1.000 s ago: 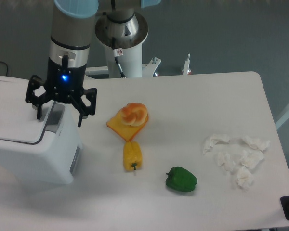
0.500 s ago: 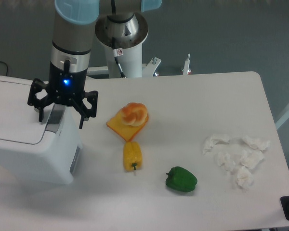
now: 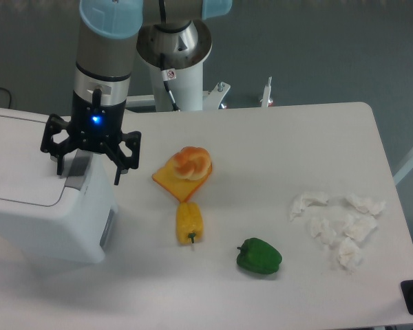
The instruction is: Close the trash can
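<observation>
The trash can (image 3: 34, 206) is a large white box-shaped bin at the table's left edge. Its flat white lid (image 3: 17, 158) lies down on top. A grey latch strip (image 3: 78, 166) sits at the lid's right edge and a grey panel (image 3: 107, 227) shows on its right side. My gripper (image 3: 88, 172) hangs right above the latch end of the bin, open, one finger (image 3: 60, 163) over the lid and the other (image 3: 117, 173) past the bin's right side. It holds nothing.
A bread roll on an orange slice (image 3: 184, 170), a yellow pepper (image 3: 188, 223) and a green pepper (image 3: 259, 256) lie at the table's middle. Several crumpled white tissues (image 3: 337, 221) lie at the right. The robot's base (image 3: 173, 51) stands behind the table.
The gripper has shifted a little lower over the bin's latch end. Nothing else moved but the bin's lid, which sank the last bit shut.
</observation>
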You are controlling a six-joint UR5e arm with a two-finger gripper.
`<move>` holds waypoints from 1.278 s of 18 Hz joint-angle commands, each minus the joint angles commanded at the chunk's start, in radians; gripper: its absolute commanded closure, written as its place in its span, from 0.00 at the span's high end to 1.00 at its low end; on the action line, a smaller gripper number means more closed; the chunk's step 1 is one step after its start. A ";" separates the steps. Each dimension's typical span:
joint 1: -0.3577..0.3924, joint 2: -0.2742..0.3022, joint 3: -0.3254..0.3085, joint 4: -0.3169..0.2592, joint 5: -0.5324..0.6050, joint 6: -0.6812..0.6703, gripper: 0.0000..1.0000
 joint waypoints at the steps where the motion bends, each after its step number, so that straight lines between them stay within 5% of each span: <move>1: 0.000 0.002 0.005 -0.002 0.000 0.000 1.00; 6: 0.058 0.008 0.049 -0.002 -0.005 0.018 1.00; 10: 0.162 0.005 0.071 -0.002 -0.006 0.174 1.00; 20: 0.492 -0.113 0.069 -0.005 0.009 0.800 1.00; 23: 0.546 -0.159 0.072 -0.006 0.119 1.045 1.00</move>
